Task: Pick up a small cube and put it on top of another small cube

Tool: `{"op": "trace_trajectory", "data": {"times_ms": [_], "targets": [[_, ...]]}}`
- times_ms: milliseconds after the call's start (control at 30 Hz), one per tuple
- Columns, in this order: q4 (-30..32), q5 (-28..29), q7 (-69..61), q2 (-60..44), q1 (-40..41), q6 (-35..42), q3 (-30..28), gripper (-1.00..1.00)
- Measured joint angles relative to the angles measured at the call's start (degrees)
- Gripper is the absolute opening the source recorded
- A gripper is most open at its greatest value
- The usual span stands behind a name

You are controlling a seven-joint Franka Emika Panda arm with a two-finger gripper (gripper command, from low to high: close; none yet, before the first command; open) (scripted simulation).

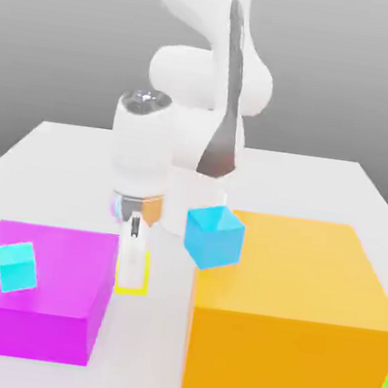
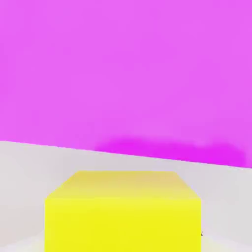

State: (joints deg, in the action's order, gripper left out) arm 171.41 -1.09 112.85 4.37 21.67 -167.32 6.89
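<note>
A: Where's the small yellow cube (image 1: 132, 277)?
B: On the white worktop (image 1: 57, 149), in the gap between the magenta block (image 1: 43, 316) and the orange block (image 1: 288, 322), toward the robot's base.
A: And the claw (image 1: 134, 241)?
B: Pointing straight down, clamped on that cube.

You are looking at a simulated test scene, not a real room. A plain white bench (image 1: 66, 142) sits before a blank grey backdrop with no walls or furniture. The flat, textureless magenta block (image 1: 37, 297) at nine o'clock and orange block (image 1: 287, 330) at three o'clock look rendered.
</note>
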Motion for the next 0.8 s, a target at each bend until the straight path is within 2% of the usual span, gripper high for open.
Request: {"op": "trace_trajectory", "data": {"times_ms": [100,267,700,800], "targets": [[-0.8,-3.7,-4.2,1.6,-1.4,3.1,-1.2,-1.00],[-8.1,-6.4,-13.7,4.2,-3.5,14.7,-2.7,-1.00],[-28.0,-3.9,-36.0,15.3,-9.9,47.3,-2.8,-1.00],[-31.7,-3.4,-39.8,17.8,-12.6,52.1,-1.1,-1.00]]}}
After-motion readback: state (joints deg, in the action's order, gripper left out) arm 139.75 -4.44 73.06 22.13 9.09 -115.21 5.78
